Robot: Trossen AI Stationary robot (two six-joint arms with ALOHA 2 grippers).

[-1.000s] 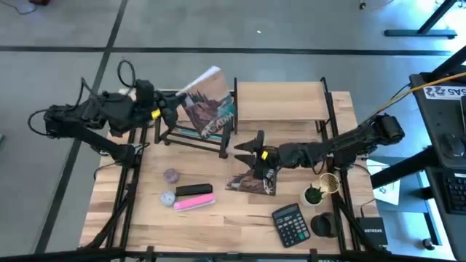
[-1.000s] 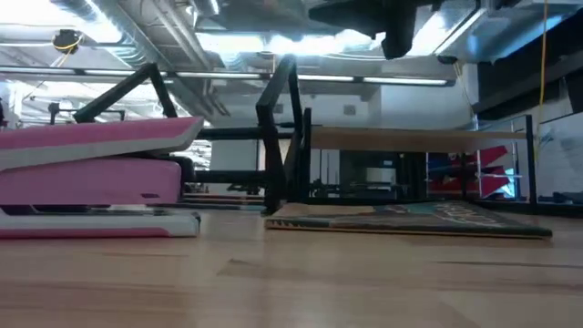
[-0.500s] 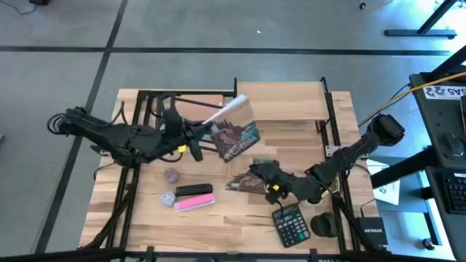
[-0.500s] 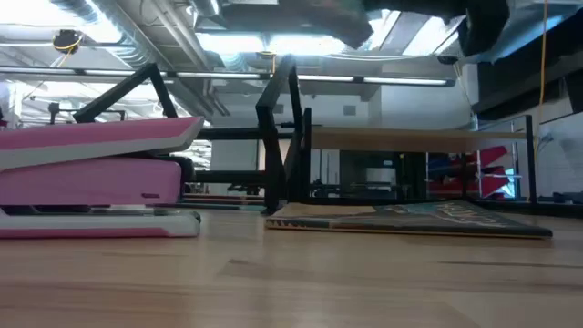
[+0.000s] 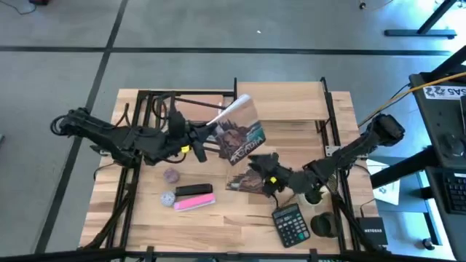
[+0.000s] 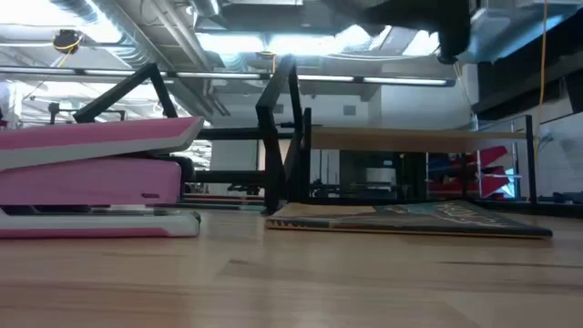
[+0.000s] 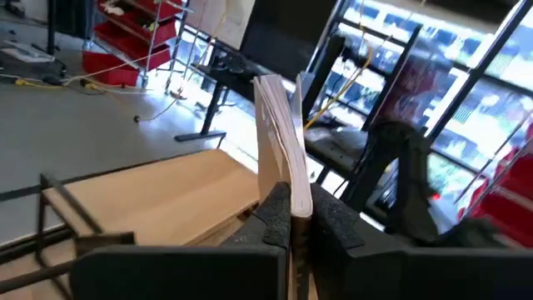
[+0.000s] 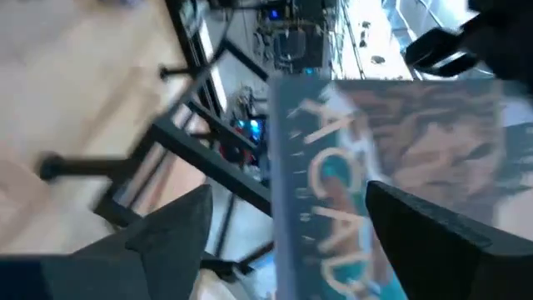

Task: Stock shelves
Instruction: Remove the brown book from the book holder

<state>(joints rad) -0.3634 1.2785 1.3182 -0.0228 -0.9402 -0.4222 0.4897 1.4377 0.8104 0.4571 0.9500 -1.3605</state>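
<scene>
My left gripper (image 5: 198,145) is shut on a picture-cover book (image 5: 240,135), held over the table's middle between the low black rack (image 5: 156,109) and the light wood shelf (image 5: 280,102). A second book (image 5: 251,183) lies flat on the tabletop, also seen in the low view (image 6: 410,219). My right gripper (image 5: 261,169) hovers open just above that flat book's far end. In its wrist view (image 8: 287,242) the held book (image 8: 366,167) fills the space ahead. My left gripper pinches the book between its two fingers at the edge nearest the left arm (image 7: 291,196), one finger on each cover. The fingers come in about level from the table's left. The book stands on edge, leaning, lifted clear of table and shelves.
A pink stapler (image 5: 193,200) and two small round things (image 5: 171,175) lie near the front left. A calculator (image 5: 291,222), a small potted plant (image 5: 313,193) and a dark cup (image 5: 322,224) stand at the front right. The stapler (image 6: 91,178) looms large in the low view.
My left gripper has carried the book away from the black rack toward the table's right and near edge, to the middle. My right gripper has gone toward the near edge and then back a little, staying over the flat book, which has not moved.
</scene>
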